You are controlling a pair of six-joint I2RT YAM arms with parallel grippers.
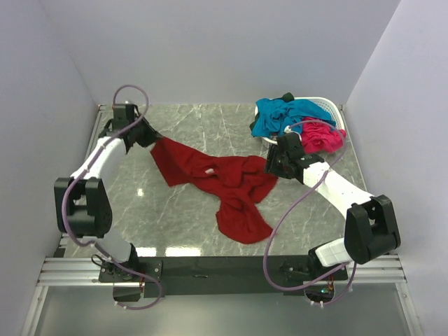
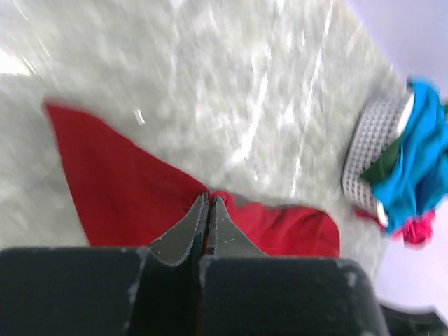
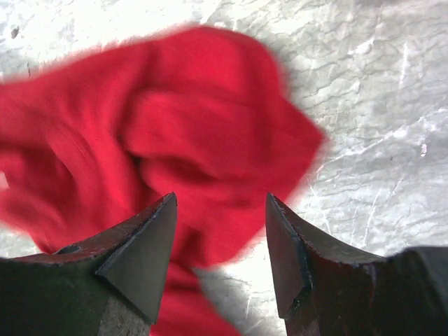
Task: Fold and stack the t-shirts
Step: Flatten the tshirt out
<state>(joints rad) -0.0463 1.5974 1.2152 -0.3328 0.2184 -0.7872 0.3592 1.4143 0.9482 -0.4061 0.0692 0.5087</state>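
My left gripper (image 2: 208,203) looks clamped on a corner of the dark red t-shirt (image 1: 224,183) near the far-left edge, though that view's blurry. Right gripper (image 3: 220,206) has its fingers apart over the shirt's right edge, mid-table. Teal t-shirt (image 1: 280,115) and pink t-shirt (image 1: 322,138) sit in the basket (image 1: 329,105), far-right corner.

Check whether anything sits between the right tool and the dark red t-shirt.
Nothing visible does. The right tool hangs open directly over the dark red t-shirt, with only cloth showing below it. The white basket stands beyond it at the table's far right corner, out of the path.
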